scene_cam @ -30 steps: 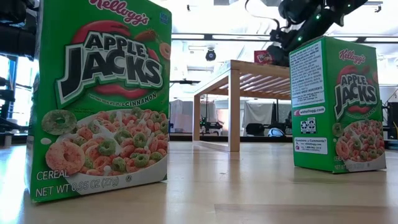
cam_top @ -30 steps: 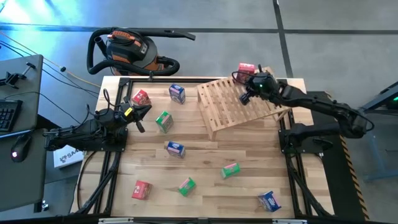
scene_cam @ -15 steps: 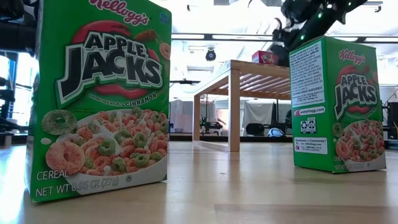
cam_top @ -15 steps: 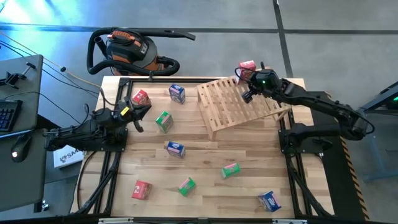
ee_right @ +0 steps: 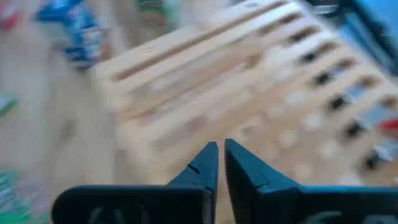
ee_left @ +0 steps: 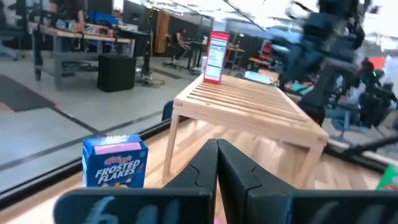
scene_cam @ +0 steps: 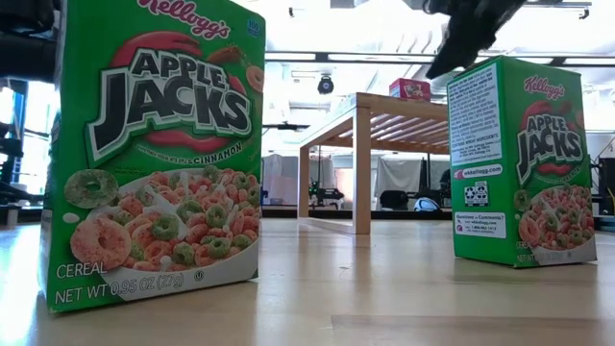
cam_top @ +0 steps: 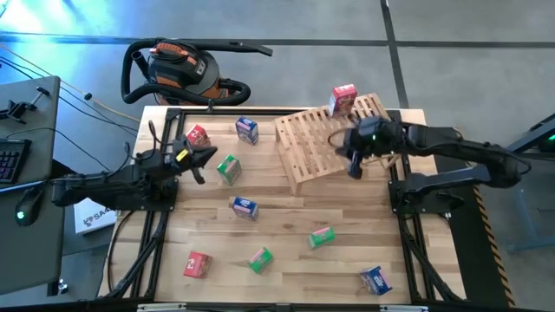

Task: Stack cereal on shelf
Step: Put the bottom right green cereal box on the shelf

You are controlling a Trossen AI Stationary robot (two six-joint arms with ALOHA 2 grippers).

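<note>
The wooden surface (cam_top: 286,251) carries the slatted shelf (cam_top: 329,147) at its far right part, with small cereal boxes spread around. 1 red box (cam_top: 342,100) stands upright on the far edge of the shelf, apart from my pincers. My right pincer (cam_top: 354,163) hangs above the shelf, its fingers almost closed and holding nothing. My left pincer (cam_top: 195,165) waits at the left side, clenched and empty, just beside a green box (cam_top: 229,168). A blue box (cam_top: 247,130) and another red box (cam_top: 197,136) lie near the far left. A second blue box (cam_top: 244,207) lies in the middle. Nearer to the front are 2 green boxes (cam_top: 260,259), a red box (cam_top: 198,264) and a blue box (cam_top: 375,279).
</note>
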